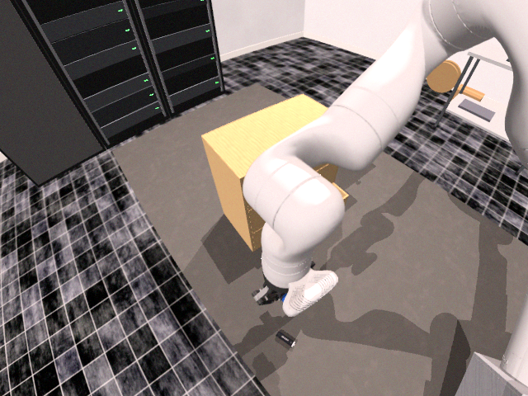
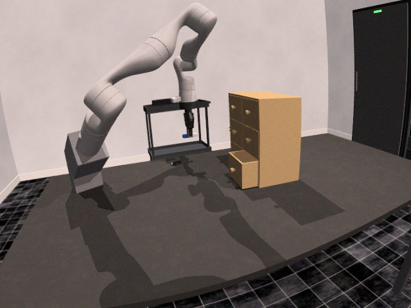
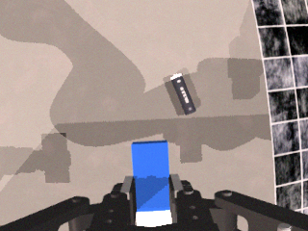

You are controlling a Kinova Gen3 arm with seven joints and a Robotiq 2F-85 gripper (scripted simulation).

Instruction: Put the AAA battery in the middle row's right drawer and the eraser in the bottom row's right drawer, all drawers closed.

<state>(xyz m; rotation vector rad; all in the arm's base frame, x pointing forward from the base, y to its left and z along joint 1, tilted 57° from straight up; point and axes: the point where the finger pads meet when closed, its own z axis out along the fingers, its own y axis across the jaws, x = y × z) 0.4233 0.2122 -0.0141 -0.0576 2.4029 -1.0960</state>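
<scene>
The gripper (image 1: 277, 298) (image 2: 189, 133) (image 3: 152, 189) is clamped on the blue-and-white eraser (image 1: 284, 299) (image 2: 184, 135) (image 3: 150, 161), fingers pointing down and holding it above the table (image 1: 405, 276) (image 2: 182, 248) (image 3: 217, 29), toward the long edge that is farthest in the exterior view. The battery (image 1: 285, 338) (image 2: 175, 162) (image 3: 183, 94) lies on its side near that same edge, apart from the eraser. Between that edge and the opposite one, well away from the robot's corner, the chest (image 1: 256, 132) (image 2: 279, 139) stands upright with its bottom right drawer (image 1: 340, 190) (image 2: 249, 174) pulled out.
</scene>
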